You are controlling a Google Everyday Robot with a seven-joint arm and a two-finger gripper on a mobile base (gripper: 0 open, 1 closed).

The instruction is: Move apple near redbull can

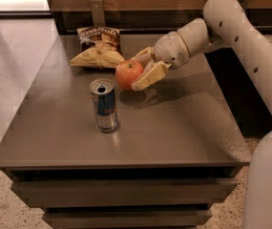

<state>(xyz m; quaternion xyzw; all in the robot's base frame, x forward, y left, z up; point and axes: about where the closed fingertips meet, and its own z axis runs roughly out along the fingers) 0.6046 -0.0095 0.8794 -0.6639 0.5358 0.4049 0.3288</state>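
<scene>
1. One arm (240, 37), white, comes in from the right side over the far half of the bench (183, 128).
2. Hand (138, 73) sits at the arm's left end, above bench centre-far, clenched on the apple (126, 74).
3. Fingers (151, 75), cream-coloured: one on the apple's near-right side, the other across its far-right side, w/ the apple between them.
4. Apple: red-orange, stem dimple facing up. It looks held just clear of the bench, w/ its shadow on the top below and a bit to the right.
5. Redbull can (105, 105): upright, blue and silver, pull-tab top visible. Stands left of bench centre, nearer than the apple.
6. Apple vs can: apple is just far-right of the can's top, near but apart, no contact.
7. Chip bag (99, 49): yellow-brown, crinkled, lies at the far-left part of the bench, beyond the can and left of the hand. Apple is close to its right corner; can't tell if they touch.
8. Bench top is dark grey-brown, w/ stacked panels under its near edge.
</scene>
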